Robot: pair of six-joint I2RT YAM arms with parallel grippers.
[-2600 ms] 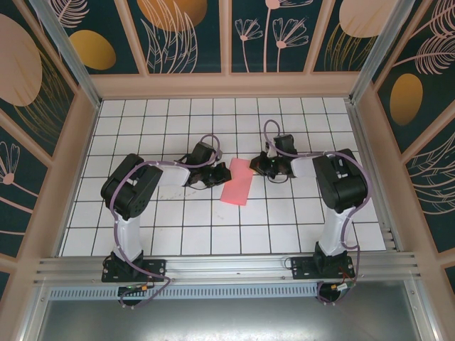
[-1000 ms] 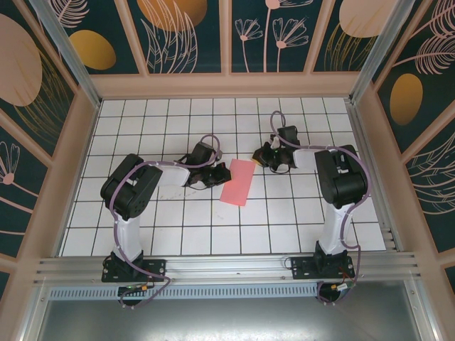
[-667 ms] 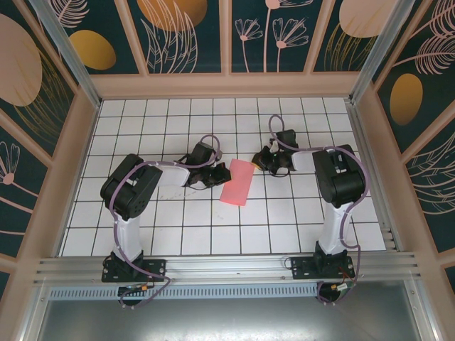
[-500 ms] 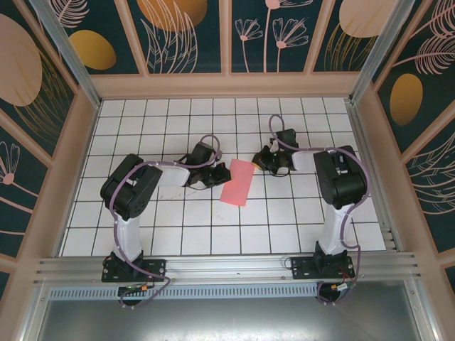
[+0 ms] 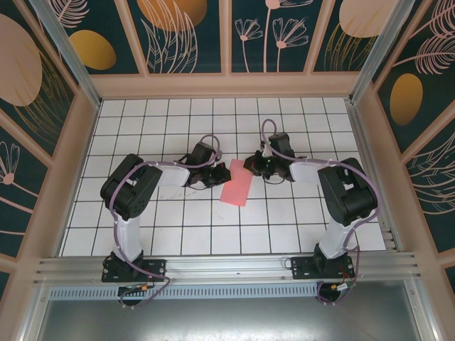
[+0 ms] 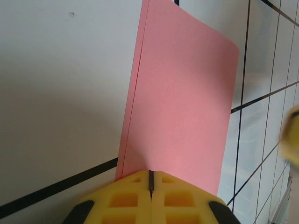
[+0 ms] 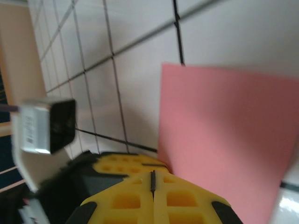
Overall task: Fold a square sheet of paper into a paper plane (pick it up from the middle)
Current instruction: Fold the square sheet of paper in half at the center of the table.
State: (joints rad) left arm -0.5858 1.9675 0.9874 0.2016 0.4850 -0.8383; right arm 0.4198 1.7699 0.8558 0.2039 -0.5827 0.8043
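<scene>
On the gridded surface (image 5: 178,213) we see the square sheet of paper (image 5: 237,183) lying folded (two layers along one edge), with left pincer (image 5: 222,172) and right pincer (image 5: 250,165) both closed at its opposite sides.

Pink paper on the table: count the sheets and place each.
1. The folded pink sheet lies mid-table, between the left gripper and the right gripper. None seems hidden.
</scene>
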